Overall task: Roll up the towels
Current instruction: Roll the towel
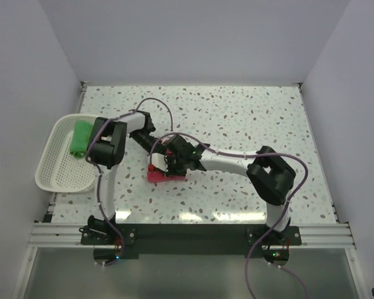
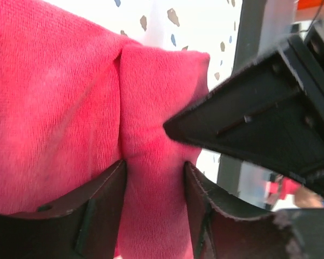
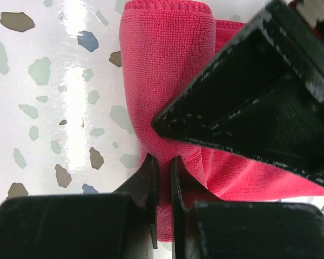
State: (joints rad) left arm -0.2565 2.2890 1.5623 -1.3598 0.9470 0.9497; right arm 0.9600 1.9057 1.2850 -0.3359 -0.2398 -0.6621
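The pink-red towel lies folded over on the speckled table, with both grippers down on it. The left gripper straddles a thick fold that fills the gap between its jaws, touching both, while the right gripper is pinched nearly flat on a thin edge. The green towel sits rolled in the white basket.

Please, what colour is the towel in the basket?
Bright green towel; top external view shows it best.
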